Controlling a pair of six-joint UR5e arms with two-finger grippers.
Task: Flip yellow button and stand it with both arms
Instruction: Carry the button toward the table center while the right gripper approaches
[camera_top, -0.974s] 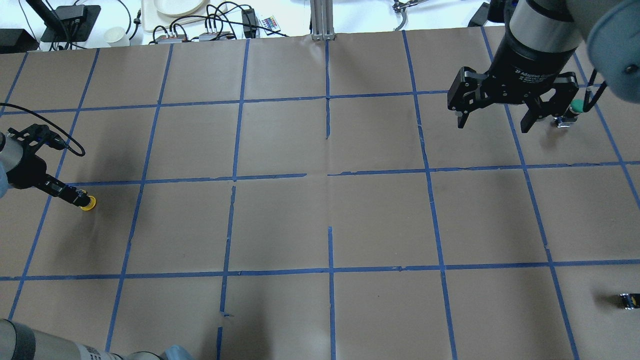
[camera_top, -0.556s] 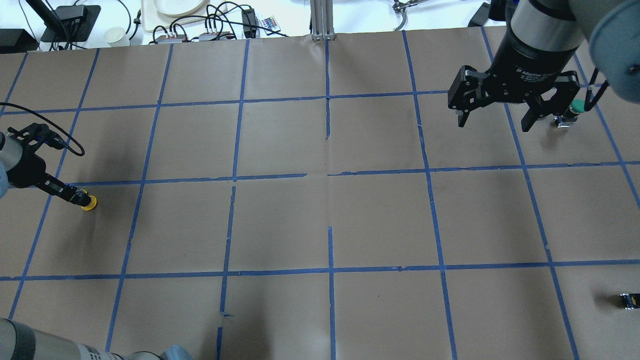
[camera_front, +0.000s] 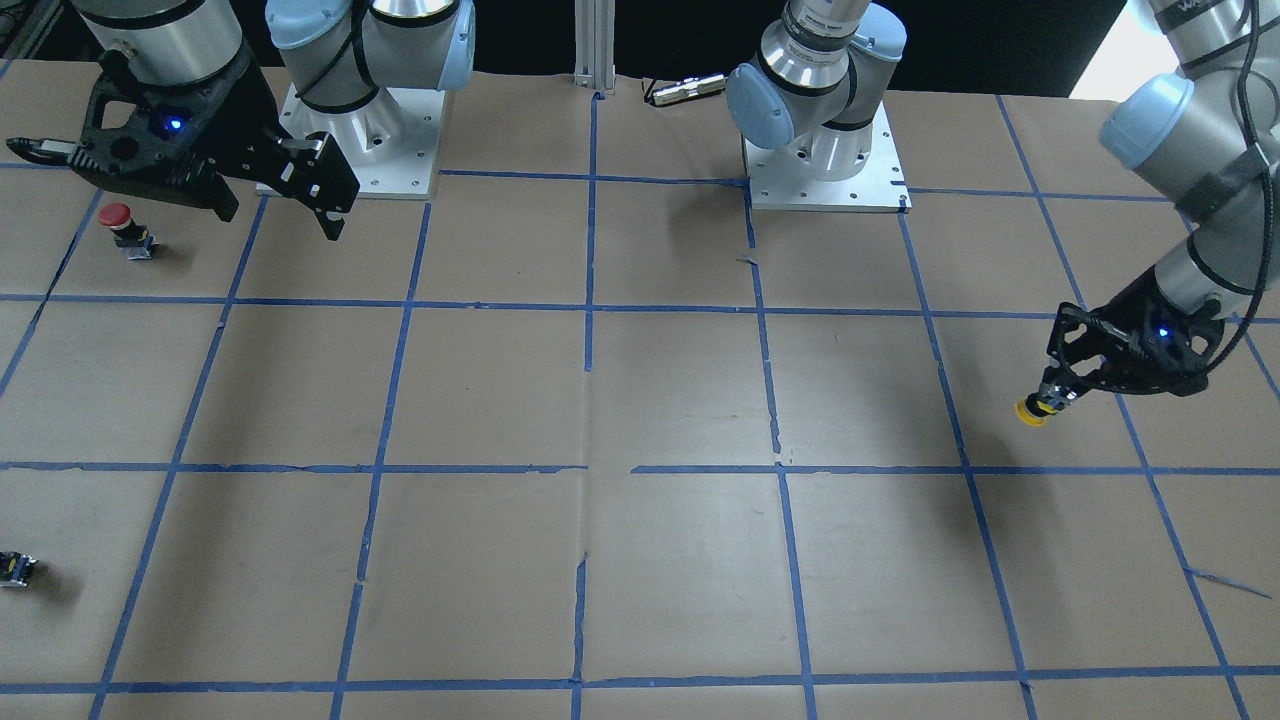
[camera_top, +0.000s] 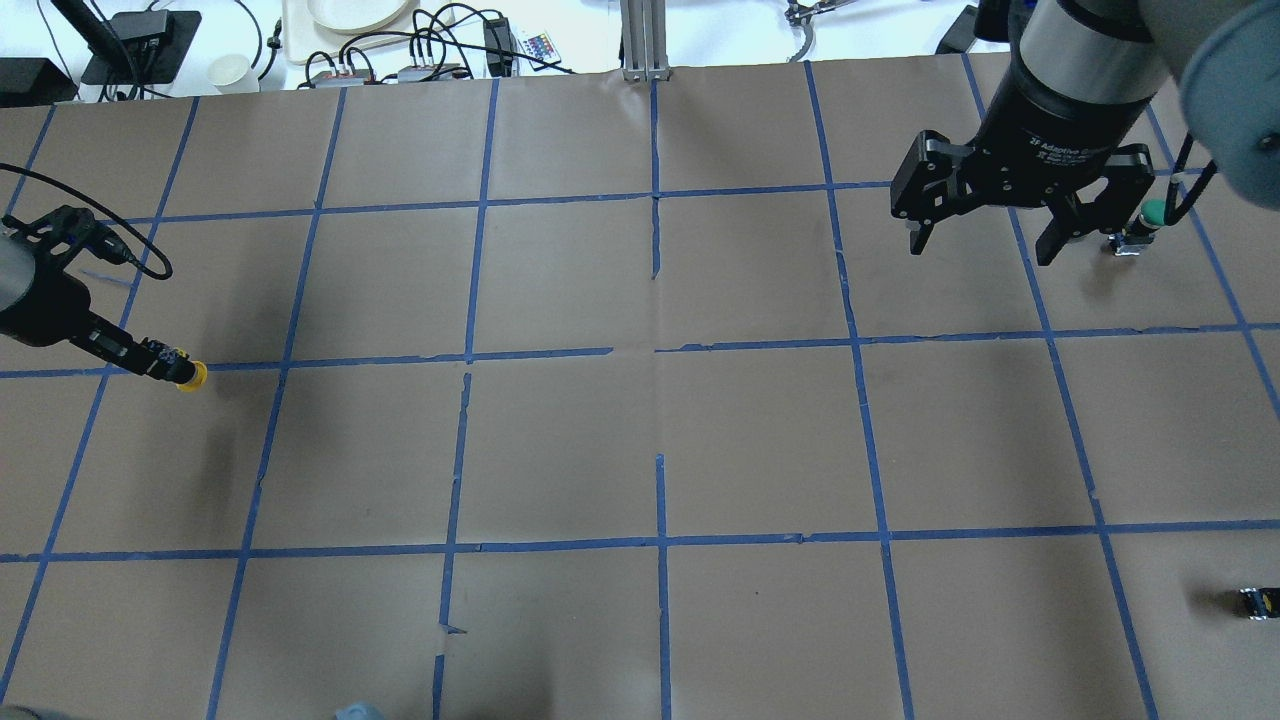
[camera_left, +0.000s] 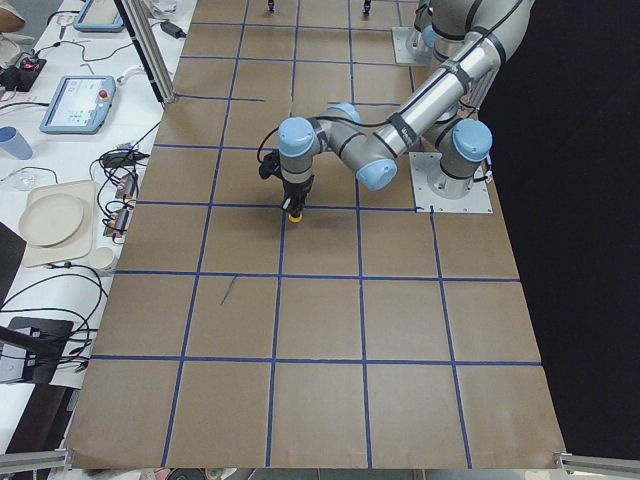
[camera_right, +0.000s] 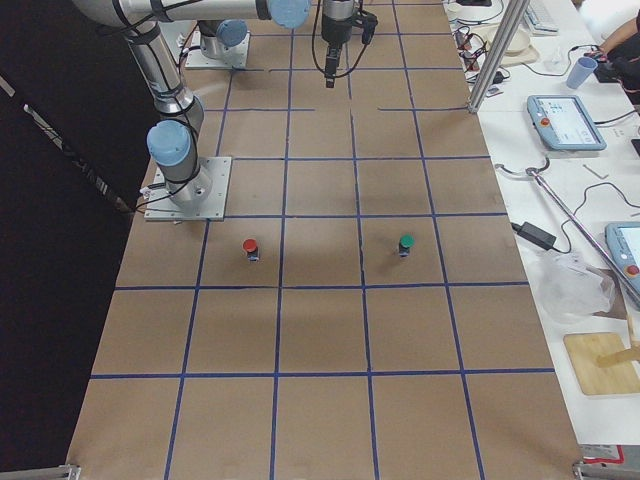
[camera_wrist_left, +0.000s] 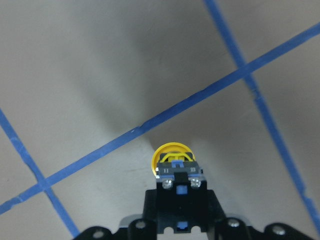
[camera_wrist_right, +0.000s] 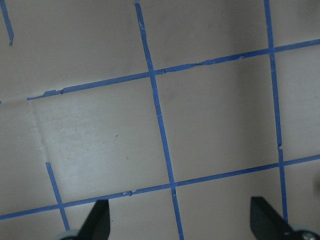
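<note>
The yellow button (camera_top: 191, 375) is held by its black and grey body in my left gripper (camera_top: 160, 361), with its yellow cap pointing away from the fingers and down towards the brown paper. It sits over a blue tape line at the table's left side. It also shows in the front view (camera_front: 1031, 412) and the left wrist view (camera_wrist_left: 172, 157). My left gripper (camera_front: 1055, 396) is shut on it. My right gripper (camera_top: 980, 250) hangs open and empty above the far right of the table, and its fingertips (camera_wrist_right: 100, 220) frame bare paper.
A green-capped button (camera_top: 1150, 214) stands just right of my right gripper. A red-capped button (camera_front: 121, 226) stands near the right arm's base. Its black body shows at the near right edge. Cables and trays lie beyond the far edge.
My left gripper has moved with the yellow button a little forward and to the right, onto the blue tape line. The right gripper has barely moved.
</note>
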